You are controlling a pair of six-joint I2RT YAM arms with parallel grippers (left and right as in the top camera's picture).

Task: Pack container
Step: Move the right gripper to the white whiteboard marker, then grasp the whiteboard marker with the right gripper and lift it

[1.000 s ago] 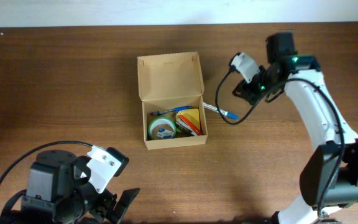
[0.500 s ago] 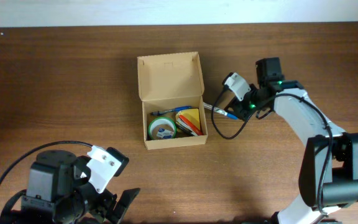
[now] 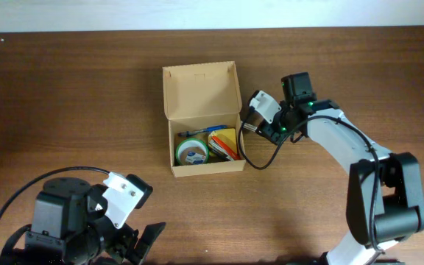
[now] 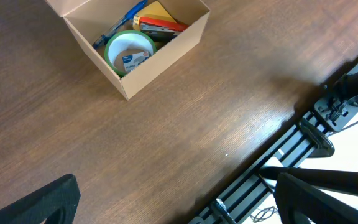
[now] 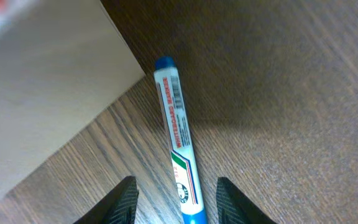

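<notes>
The open cardboard box (image 3: pixel 201 92) sits mid-tabletop (image 3: pixel 72 110), with a green tape roll (image 3: pixel 191 152) and pens inside. Just beside the box's right wall lies a blue-capped marker (image 5: pixel 178 143). The right pincer (image 5: pixel 176 183) straddles it, partly spread and not touching. The left pincer (image 4: pixel 179 202) gapes wide, well apart from the box.

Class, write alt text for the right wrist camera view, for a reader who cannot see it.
A whiteboard marker with blue ends lies on the brown wooden table, between the open fingers of the right gripper, which do not touch it. A wall of the tan cardboard container fills the upper left, beside the marker's far end.
</notes>
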